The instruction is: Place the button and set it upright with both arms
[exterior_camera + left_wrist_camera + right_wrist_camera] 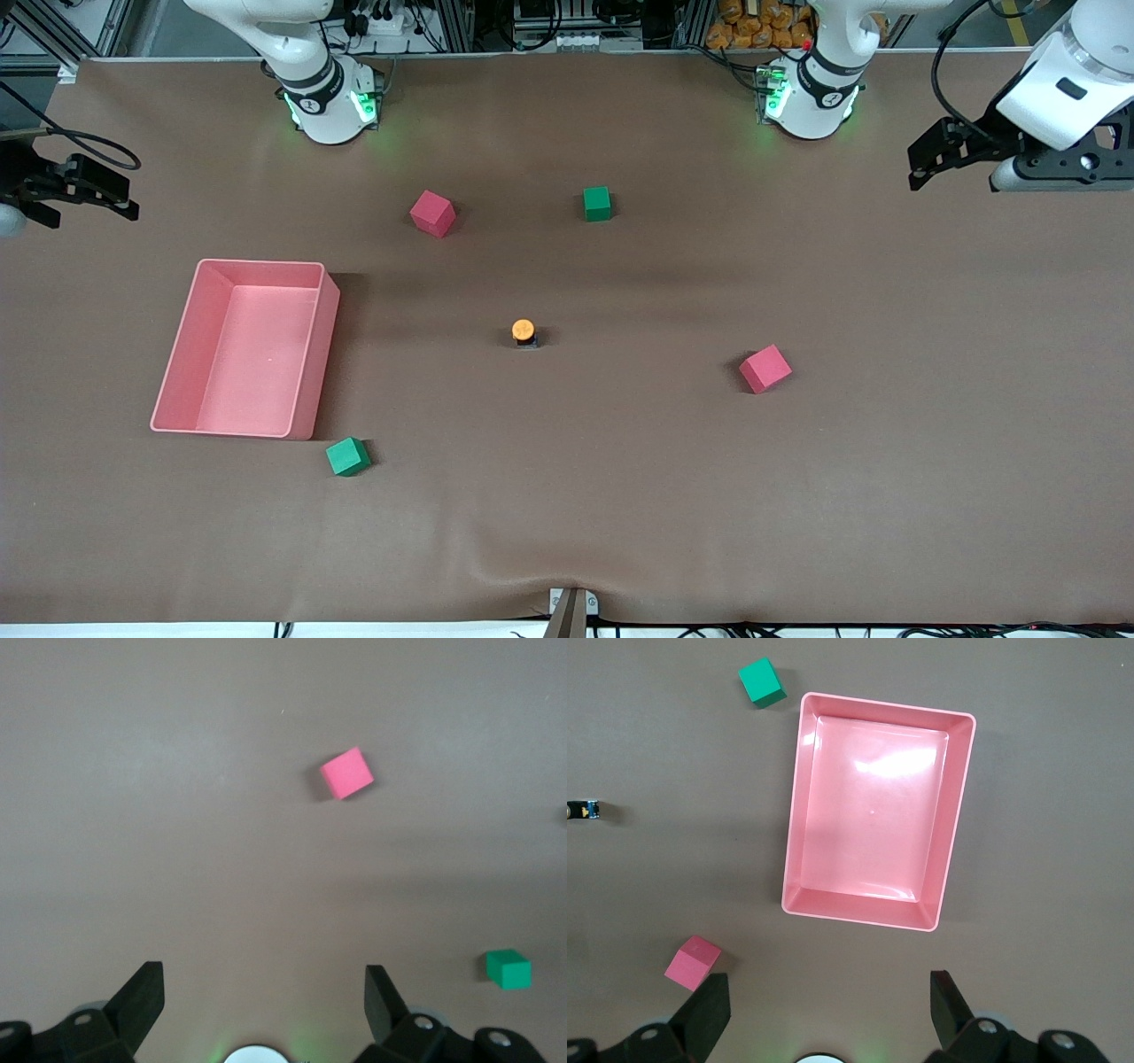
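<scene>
We see the button [524, 333] standing upright, orange cap up, mid-table, clear of the cubes and the pink tray [182, 353]. Our left gripper [261, 992] hangs over its end of the table, fingers spread and empty; our right gripper [827, 997] waits likewise near the tray.

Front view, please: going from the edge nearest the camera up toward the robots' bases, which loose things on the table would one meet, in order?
Green cube by the tray → pink cube toward the left arm's end → small orange-capped push-button → pink cube nearer the bases → green cube nearer the bases.
</scene>
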